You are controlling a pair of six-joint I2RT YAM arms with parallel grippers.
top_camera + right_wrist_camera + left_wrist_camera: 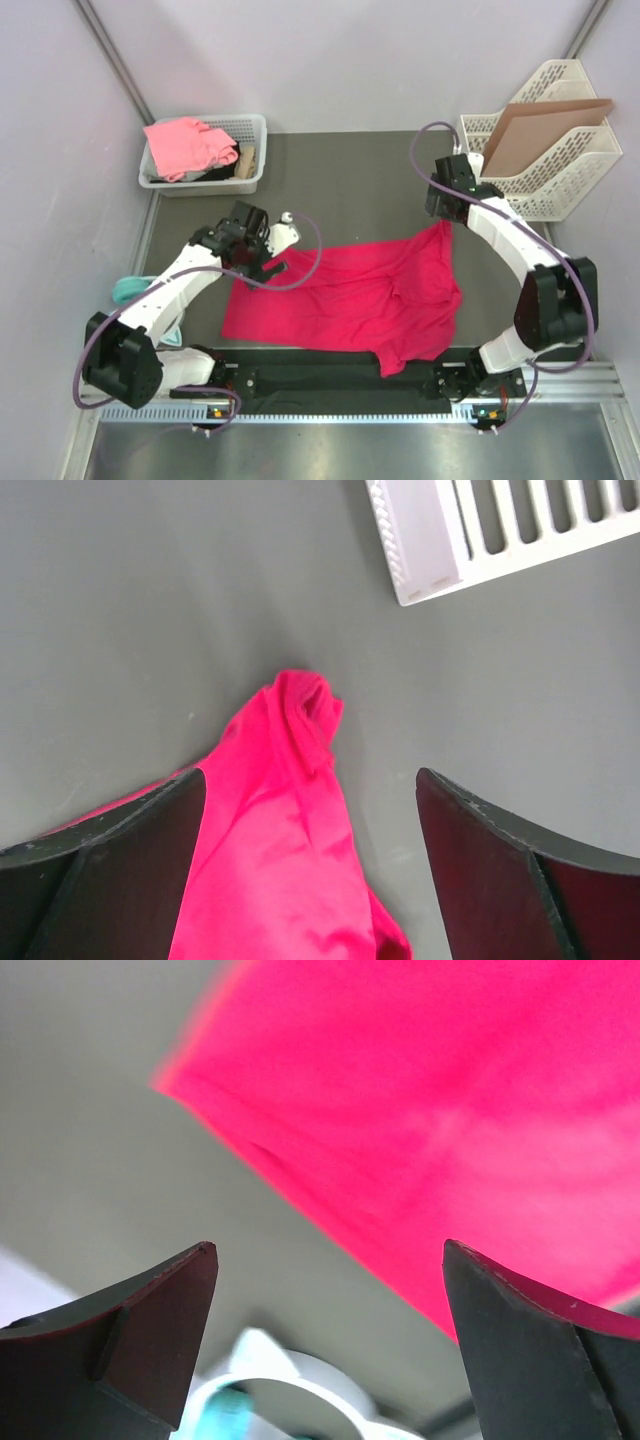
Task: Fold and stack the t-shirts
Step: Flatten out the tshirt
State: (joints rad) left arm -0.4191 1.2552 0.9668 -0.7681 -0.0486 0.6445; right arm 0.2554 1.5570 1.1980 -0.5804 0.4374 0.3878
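Note:
A crimson-red t-shirt lies spread but rumpled on the dark table, one corner drawn out to a point at the back right. My left gripper hovers open over its back left corner; in the left wrist view the red cloth lies beyond the wide-apart jaws of the left gripper, which hold nothing. My right gripper stands open above the pointed corner. The right wrist view shows that bunched tip lying loose on the table beneath the right gripper. A salmon-pink t-shirt lies crumpled in the basket.
The white basket sits at the back left. A white file rack holding a brown cardboard sheet stands at the back right. Teal headphones lie by the left arm. A black rail runs along the near edge.

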